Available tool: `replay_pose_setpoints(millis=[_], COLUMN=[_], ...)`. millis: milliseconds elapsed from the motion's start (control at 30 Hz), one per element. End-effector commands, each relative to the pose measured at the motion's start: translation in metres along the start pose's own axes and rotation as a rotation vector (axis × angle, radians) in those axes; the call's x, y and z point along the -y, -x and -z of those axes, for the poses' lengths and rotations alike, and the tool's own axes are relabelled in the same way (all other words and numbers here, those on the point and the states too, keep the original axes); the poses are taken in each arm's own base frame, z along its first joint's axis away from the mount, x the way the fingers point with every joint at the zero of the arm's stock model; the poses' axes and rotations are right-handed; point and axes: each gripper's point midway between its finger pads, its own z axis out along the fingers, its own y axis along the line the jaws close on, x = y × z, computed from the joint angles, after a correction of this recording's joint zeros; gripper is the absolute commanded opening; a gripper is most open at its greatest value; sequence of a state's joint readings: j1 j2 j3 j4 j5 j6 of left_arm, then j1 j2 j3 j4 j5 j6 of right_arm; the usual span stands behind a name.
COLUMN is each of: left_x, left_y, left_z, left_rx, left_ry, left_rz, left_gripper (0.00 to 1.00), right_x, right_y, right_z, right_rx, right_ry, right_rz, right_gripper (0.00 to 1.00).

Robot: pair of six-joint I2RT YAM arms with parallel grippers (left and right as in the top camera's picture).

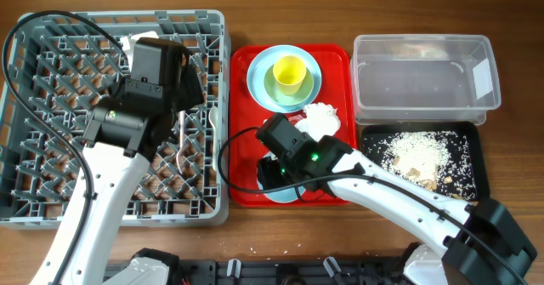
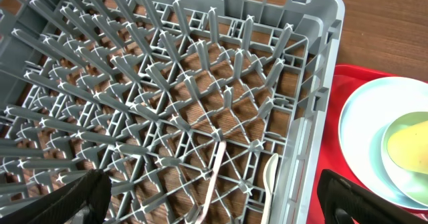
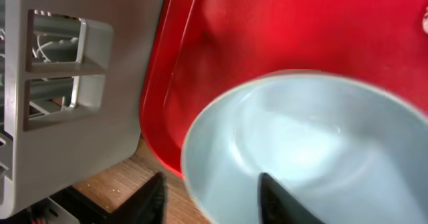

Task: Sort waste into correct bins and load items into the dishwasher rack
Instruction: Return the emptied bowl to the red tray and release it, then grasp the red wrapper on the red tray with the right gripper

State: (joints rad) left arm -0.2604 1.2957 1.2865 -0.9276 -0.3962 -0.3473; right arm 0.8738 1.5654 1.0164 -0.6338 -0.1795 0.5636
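Bowl (image 3: 307,150) sat at corner of red tray (image 3: 267,30), near rack (image 2: 321,70). Right gripper (image 3: 214,197) jaws apart, straddling rim, now opening; likely releasing bowl. Left gripper (image 2: 210,207) wide open, empty, over rack.

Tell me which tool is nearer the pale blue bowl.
Right. The right tool straddles the rim of the bowl on the red tray; the left tool hangs over the dishwasher rack, away from it.
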Motion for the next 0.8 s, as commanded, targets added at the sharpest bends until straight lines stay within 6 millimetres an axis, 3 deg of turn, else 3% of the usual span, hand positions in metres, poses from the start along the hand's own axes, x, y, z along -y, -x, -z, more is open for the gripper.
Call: replay_pose_setpoints(millis=[0, 67, 133, 233, 400, 633, 667, 700, 733, 767], left_x=[-0.003, -0.003, -0.003, -0.003, -0.003, -0.003, -0.003, -0.003, -0.003, -0.003], left_y=[0.003, 0.003, 0.003, 0.003, 0.003, 0.003, 0.003, 0.003, 0.003, 0.003], left_z=[0.002, 0.002, 0.002, 0.002, 0.002, 0.002, 0.002, 0.002, 0.002, 0.002], left_rx=[0.013, 0.013, 0.013, 0.013, 0.013, 0.013, 0.013, 0.013, 0.013, 0.013], left_ry=[0.011, 0.011, 0.011, 0.011, 0.011, 0.011, 0.011, 0.011, 0.011, 0.011], left_rz=[0.019, 0.019, 0.019, 0.019, 0.019, 0.019, 0.019, 0.019, 0.019, 0.019], left_gripper=[1.00, 1.00, 1.00, 1.00, 1.00, 1.00, 1.00, 1.00, 1.00, 1.00], right_x=[-0.006, 0.001, 0.047, 0.116, 0.150, 0.176, 0.179, 0.178, 0.174, 0.169], right_y=[0.027, 0.050, 0.071, 0.079, 0.080, 0.073, 0.070, 0.072, 0.076, 0.082], right_z=[0.030, 0.065, 0.091, 0.098, 0.063, -0.008, -0.015, -0.014, -0.010, 0.000], right_rx=[0.083, 0.178, 0.287, 0.356, 0.310, 0.192, 0.177, 0.179, 0.188, 0.204], right_ry=[0.032, 0.035, -0.109, -0.330, -0.433, -0.512, -0.519, -0.513, -0.497, -0.488], right_rz=[-0.007, -0.043, -0.133, -0.330, -0.390, -0.417, -0.417, -0.413, -0.405, -0.404], right_gripper=[0.57, 0.67, 0.69, 0.69, 0.69, 0.68, 0.58, 0.25, 0.04, 0.04])
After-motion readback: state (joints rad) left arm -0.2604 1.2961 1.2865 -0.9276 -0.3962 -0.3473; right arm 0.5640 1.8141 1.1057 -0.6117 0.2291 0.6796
